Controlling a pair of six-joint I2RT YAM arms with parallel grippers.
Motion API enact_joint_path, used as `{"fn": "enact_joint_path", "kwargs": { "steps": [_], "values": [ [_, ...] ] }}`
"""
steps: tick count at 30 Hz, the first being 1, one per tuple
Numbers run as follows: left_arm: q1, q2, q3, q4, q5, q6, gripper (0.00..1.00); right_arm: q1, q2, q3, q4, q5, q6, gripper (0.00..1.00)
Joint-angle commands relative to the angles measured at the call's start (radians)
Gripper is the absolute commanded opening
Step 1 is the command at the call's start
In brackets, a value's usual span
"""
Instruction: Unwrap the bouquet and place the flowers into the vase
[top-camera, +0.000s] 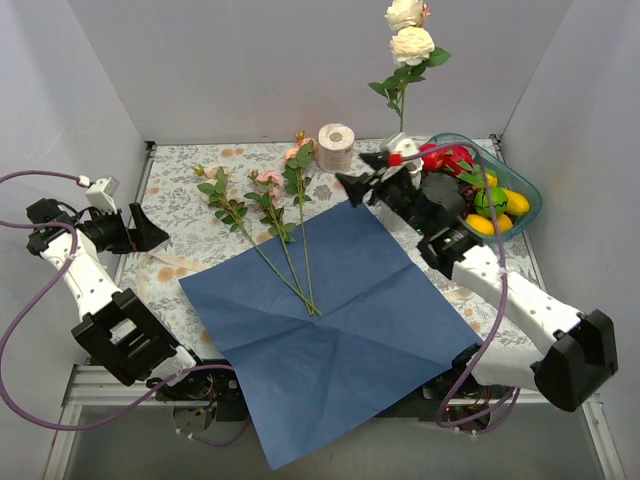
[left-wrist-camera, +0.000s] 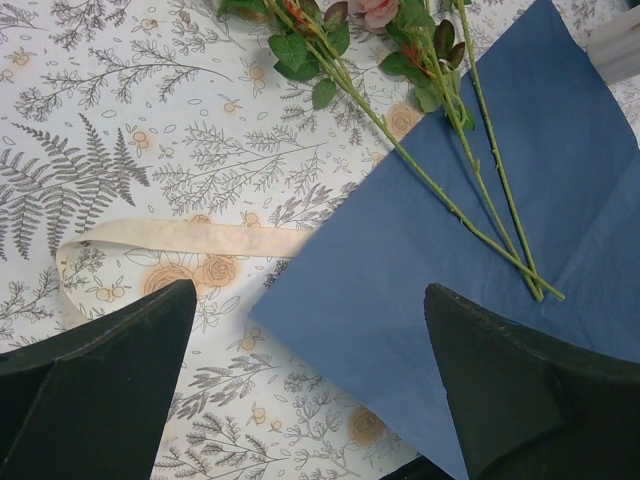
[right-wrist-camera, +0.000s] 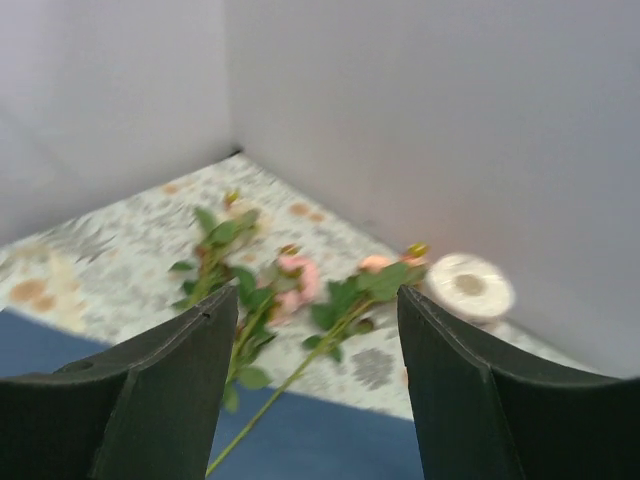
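The dark blue paper lies unfolded flat on the table. Three flowers rest across its far-left corner, pink blooms toward the back. A white-rose stem stands upright at the back right; the vase under it is hidden behind my right arm. My right gripper hovers open and empty just left of that stem, facing the lying flowers. My left gripper is open and empty at the far left, above the paper's corner. The stems and the beige ribbon lie beyond its fingers.
A toilet-paper roll stands at the back, also seen past my right fingertips. A teal basket of fruit sits at the back right behind my right arm. White walls close in the table on three sides.
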Motion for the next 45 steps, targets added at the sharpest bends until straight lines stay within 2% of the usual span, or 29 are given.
{"fn": "enact_joint_path", "kwargs": {
  "steps": [1, 8, 14, 20, 34, 37, 39, 40, 42, 45],
  "values": [
    [-0.002, -0.024, -0.023, 0.024, 0.021, 0.002, 0.98, 0.115, 0.141, 0.073, -0.186, -0.028, -0.011, 0.71],
    [-0.002, 0.011, 0.005, 0.015, 0.033, -0.012, 0.98, 0.189, 0.614, 0.384, -0.376, -0.096, -0.016, 0.7],
    [-0.002, -0.012, -0.007, 0.033, 0.014, -0.009, 0.98, 0.221, 0.875, 0.623, -0.528, -0.091, -0.005, 0.7],
    [-0.002, -0.015, -0.018, 0.031, 0.015, -0.006, 0.98, 0.238, 0.98, 0.676, -0.565, -0.068, 0.029, 0.68],
    [-0.002, -0.03, -0.03, 0.041, -0.005, 0.01, 0.98, 0.253, 1.06, 0.671, -0.571, -0.05, 0.072, 0.56],
    [-0.002, -0.03, -0.03, 0.038, 0.0, 0.01, 0.98, 0.253, 1.08, 0.702, -0.594, -0.041, 0.072, 0.44],
    [-0.002, -0.032, -0.027, 0.033, 0.009, 0.01, 0.98, 0.253, 1.078, 0.706, -0.594, -0.03, 0.073, 0.28],
    [-0.002, -0.032, -0.026, 0.031, 0.012, 0.01, 0.98, 0.253, 1.074, 0.709, -0.594, -0.016, 0.072, 0.16],
    [-0.002, -0.034, -0.026, 0.031, 0.024, 0.006, 0.98, 0.253, 1.051, 0.726, -0.6, -0.004, 0.067, 0.04],
    [-0.004, -0.029, -0.024, 0.031, 0.033, 0.0, 0.98, 0.253, 0.971, 0.743, -0.571, 0.012, 0.059, 0.01]
  ]
}}
